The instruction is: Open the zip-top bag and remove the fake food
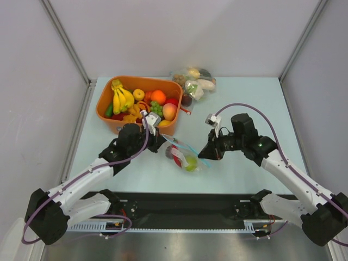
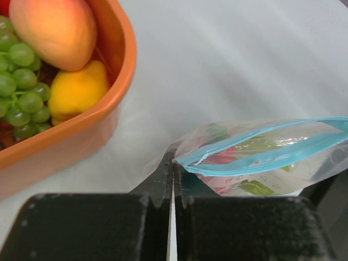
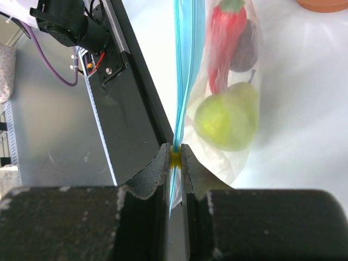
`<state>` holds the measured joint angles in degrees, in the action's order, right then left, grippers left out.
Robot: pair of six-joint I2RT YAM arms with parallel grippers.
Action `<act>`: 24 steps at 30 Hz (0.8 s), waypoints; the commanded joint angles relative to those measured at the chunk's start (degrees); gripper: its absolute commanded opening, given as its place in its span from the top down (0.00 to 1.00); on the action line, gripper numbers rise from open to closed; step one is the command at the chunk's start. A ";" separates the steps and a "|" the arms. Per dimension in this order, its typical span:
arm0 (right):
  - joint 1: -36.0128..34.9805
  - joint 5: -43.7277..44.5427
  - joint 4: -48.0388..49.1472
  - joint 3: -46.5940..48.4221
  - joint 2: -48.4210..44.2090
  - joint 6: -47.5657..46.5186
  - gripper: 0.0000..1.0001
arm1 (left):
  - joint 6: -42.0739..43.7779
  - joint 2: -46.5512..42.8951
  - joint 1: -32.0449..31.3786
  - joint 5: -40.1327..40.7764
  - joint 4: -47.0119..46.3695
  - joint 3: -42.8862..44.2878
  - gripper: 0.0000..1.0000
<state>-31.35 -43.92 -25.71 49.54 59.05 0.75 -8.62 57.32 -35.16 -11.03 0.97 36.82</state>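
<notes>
The zip-top bag (image 1: 185, 154) is stretched between my two grippers in front of the orange tub. Its blue zip strip (image 2: 261, 155) gapes a little near the left end. My left gripper (image 2: 174, 163) is shut on the bag's left corner. My right gripper (image 3: 175, 155) is shut on the small yellow slider (image 3: 175, 159) at the strip's other end. Inside the bag lies the fake food: a green pear (image 3: 228, 117), a red chili (image 3: 225, 32) and a dark purple fruit (image 3: 246, 46).
The orange tub (image 1: 106, 98) of bananas, grapes, a peach and an orange stands just behind the left gripper, its wall (image 2: 81, 130) close by. A larger bag of vegetables (image 1: 194, 81) lies at the back. A black base strip (image 1: 190, 204) runs along the near edge.
</notes>
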 commanded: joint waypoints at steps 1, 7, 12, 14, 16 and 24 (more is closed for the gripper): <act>0.24 -0.73 -3.64 -0.06 -2.09 -0.58 1.00 | -1.83 -1.68 2.37 10.05 1.31 -1.13 1.00; 0.24 0.50 -5.31 0.12 -2.97 -0.58 1.00 | -3.94 -3.09 4.65 13.66 2.19 -2.71 1.00; 0.33 1.56 -7.24 0.65 -3.59 -0.58 1.00 | -4.82 -3.44 5.98 14.80 2.72 -3.51 1.00; 0.33 1.82 -8.03 0.82 -4.03 -0.58 1.00 | -4.30 -3.35 5.98 14.46 2.37 -3.51 1.00; 0.24 2.00 -8.30 1.08 -4.03 -0.58 1.00 | -3.42 -3.27 6.07 11.49 1.32 -3.68 1.00; 0.07 1.91 -3.04 3.81 -2.62 1.62 0.64 | 1.59 -0.20 1.77 -1.89 -3.52 -3.60 1.00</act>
<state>-31.27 -41.01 -30.20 49.76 56.95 1.45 -10.52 55.66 -31.57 -9.39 0.64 33.19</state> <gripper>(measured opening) 0.343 0.005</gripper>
